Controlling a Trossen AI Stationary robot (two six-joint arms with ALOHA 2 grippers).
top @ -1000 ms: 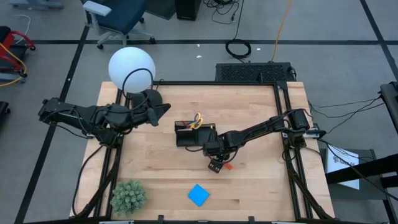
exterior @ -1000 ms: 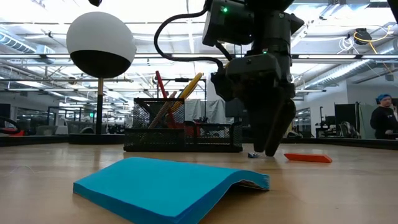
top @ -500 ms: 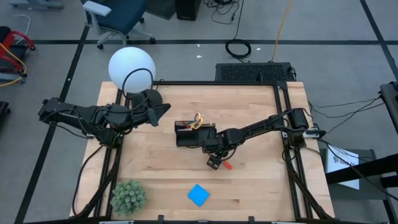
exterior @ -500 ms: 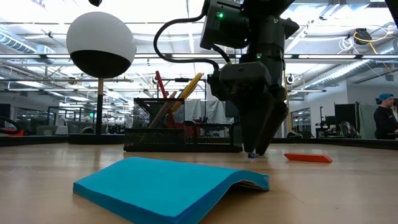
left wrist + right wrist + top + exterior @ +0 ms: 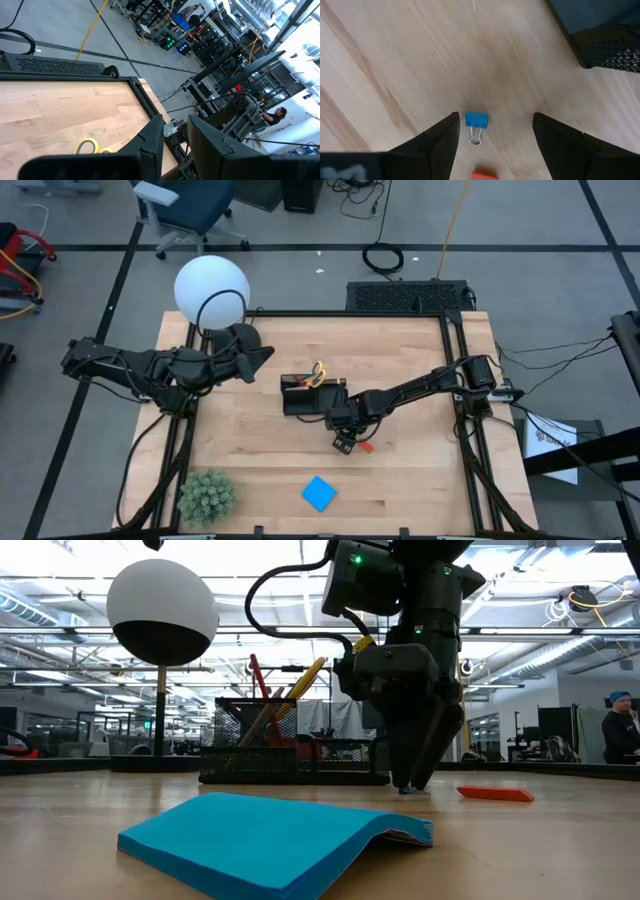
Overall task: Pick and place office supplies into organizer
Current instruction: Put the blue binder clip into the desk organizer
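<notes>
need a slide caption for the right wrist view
Right pincer open above a blue binder clip on the wooden table, orange eraser beside it.

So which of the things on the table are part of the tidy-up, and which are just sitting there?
Part of the job:
- blue binder clip, between the open fingers of the right hand
- orange-red eraser
- blue note pad
- scissors and pens, already in the organizer

Just sitting there:
- white globe lamp
- green spiky plant
</notes>
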